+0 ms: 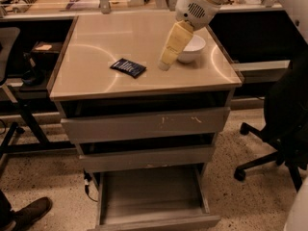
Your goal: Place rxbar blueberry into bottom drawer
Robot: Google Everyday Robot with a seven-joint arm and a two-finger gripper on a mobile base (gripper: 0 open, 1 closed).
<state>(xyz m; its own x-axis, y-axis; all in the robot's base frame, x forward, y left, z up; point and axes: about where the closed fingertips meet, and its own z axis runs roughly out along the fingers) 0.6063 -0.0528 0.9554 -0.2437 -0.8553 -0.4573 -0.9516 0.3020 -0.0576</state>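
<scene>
over the countertop, end effector near rxbar blueberry, bottom drawer open

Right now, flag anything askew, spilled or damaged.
Nothing spilled. The top drawer front carries light scratches right of centre. The bar lies skewed on the cabinet top. The bottom drawer stands open, as the task needs. The gripper hangs between bar and bowl.

gripper above tabletop, partly hiding white bowl

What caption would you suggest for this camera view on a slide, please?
Gripper poised over the cabinet top between snack bar and bowl; bottom drawer open.
</scene>
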